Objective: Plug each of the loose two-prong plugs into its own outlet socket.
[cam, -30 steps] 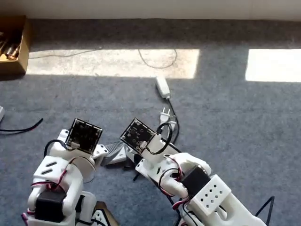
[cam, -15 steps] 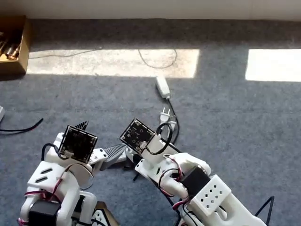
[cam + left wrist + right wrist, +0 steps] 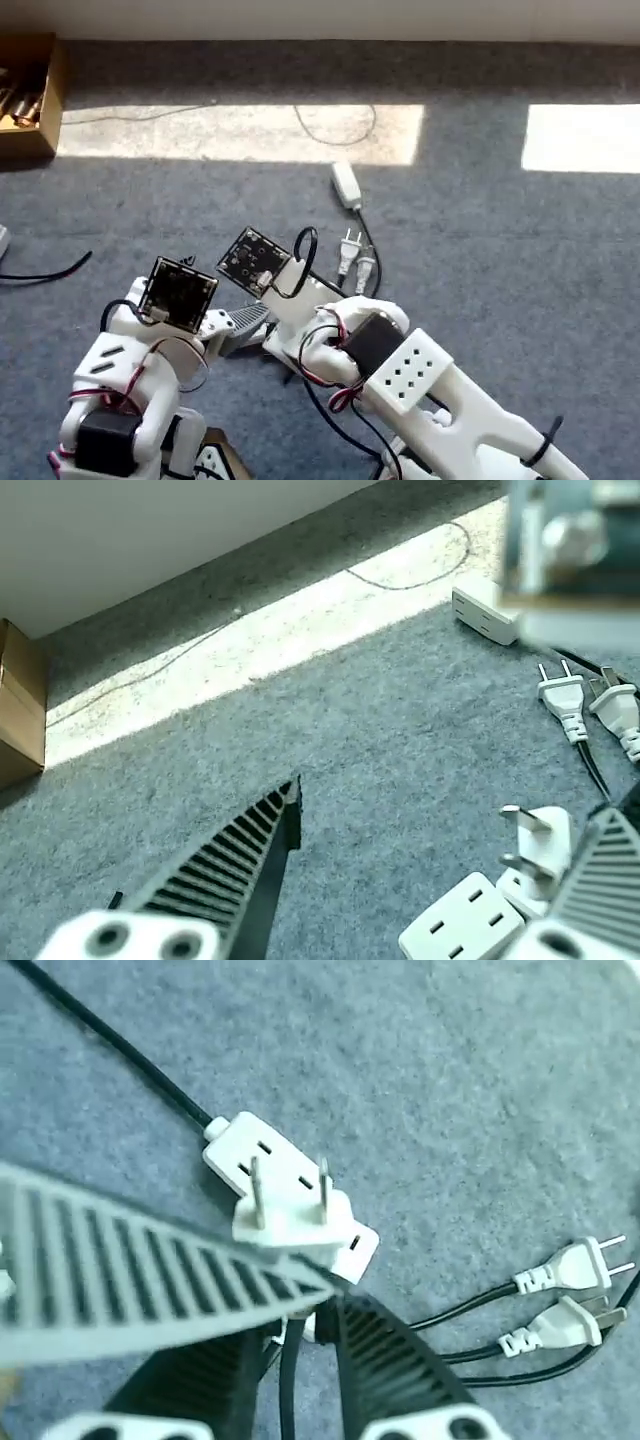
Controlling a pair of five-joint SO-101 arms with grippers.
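right end effector [image 3: 300,1328] pinches white flat-pronged plug [image 3: 292,1222].

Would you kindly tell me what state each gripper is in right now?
Left gripper: open, fingers spread wide, holding nothing.
Right gripper: closed on a white two-prong plug.

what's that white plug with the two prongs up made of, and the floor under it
White two-prong plug: smooth, slightly glossy body, likely moulded plastic; its prongs look like bare shiny metal. Grey floor covering: fuzzy, matte weave, apparently short-pile carpet.
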